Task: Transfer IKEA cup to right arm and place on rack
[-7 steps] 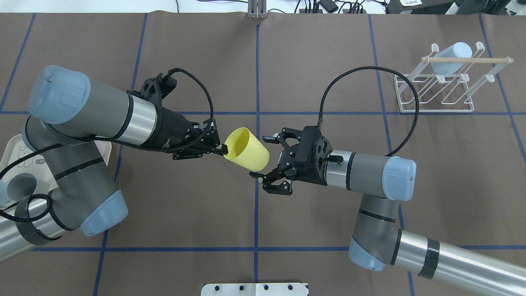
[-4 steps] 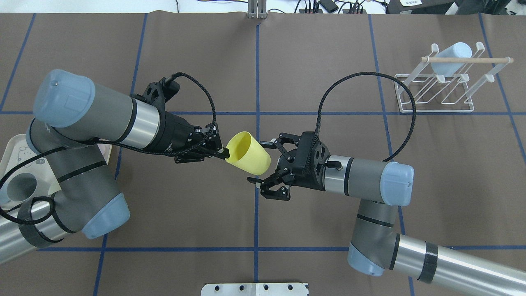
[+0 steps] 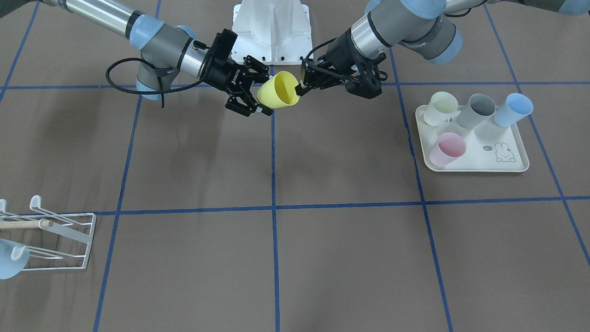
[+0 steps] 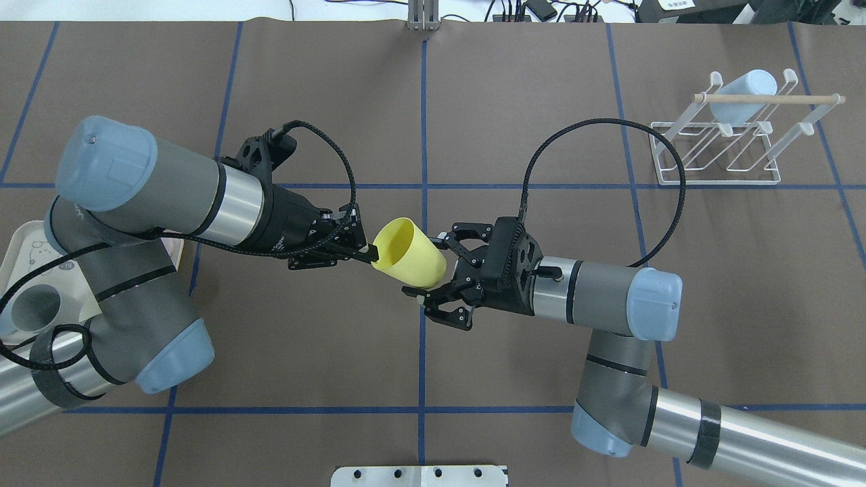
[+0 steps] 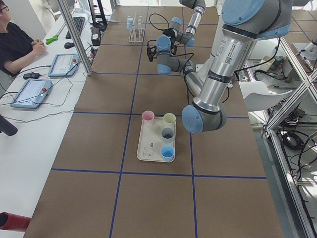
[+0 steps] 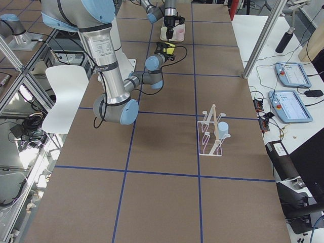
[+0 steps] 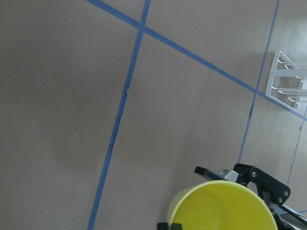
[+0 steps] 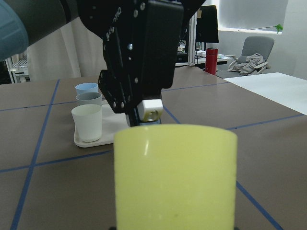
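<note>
The IKEA cup [image 4: 409, 256] hangs in the air over the middle of the table [image 4: 541, 101], pinched at its rim by the left gripper [image 4: 369, 253]. In the last second the right gripper [image 4: 423, 264] has slid forward, and its jaws, still spread, now straddle the cup's base, so I judge the handover needs only their closing. The rack [image 4: 717, 182] by the far right corner carries one pale-blue cup [image 4: 744, 91]; the tray [image 3: 479, 159] near the left edge holds a cream cup [image 3: 440, 107], grey cup [image 3: 477, 109], blue cup [image 3: 511, 109] and pink cup [image 3: 447, 147]
</note>
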`<move>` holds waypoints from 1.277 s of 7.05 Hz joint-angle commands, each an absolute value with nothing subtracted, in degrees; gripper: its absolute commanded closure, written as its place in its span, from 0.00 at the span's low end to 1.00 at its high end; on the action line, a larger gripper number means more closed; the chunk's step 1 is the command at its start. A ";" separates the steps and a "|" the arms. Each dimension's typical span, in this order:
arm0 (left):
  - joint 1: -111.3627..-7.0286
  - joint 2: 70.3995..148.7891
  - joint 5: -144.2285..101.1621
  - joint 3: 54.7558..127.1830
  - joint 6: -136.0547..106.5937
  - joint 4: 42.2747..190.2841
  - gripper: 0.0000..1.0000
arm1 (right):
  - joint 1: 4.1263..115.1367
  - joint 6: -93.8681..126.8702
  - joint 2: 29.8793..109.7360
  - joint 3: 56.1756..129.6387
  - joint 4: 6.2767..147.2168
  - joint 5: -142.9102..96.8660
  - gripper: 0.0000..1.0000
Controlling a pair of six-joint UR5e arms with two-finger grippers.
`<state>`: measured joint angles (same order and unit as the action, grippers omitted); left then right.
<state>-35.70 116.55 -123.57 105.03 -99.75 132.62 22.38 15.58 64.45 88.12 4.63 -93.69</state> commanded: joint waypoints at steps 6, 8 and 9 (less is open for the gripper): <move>-37.78 116.46 -123.49 106.08 -99.23 132.02 0.00 | 23.81 15.56 65.04 88.24 6.23 -92.20 0.49; -40.94 115.32 -123.40 106.43 -94.79 127.48 0.00 | 27.75 15.12 66.35 90.07 14.36 -92.81 0.63; -42.44 115.05 -123.22 107.74 -88.31 120.22 0.00 | 30.56 14.42 66.79 92.70 22.94 -93.33 0.64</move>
<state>-40.62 115.45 -123.35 106.59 -94.50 126.91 27.45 15.07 66.10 90.22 14.46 -92.76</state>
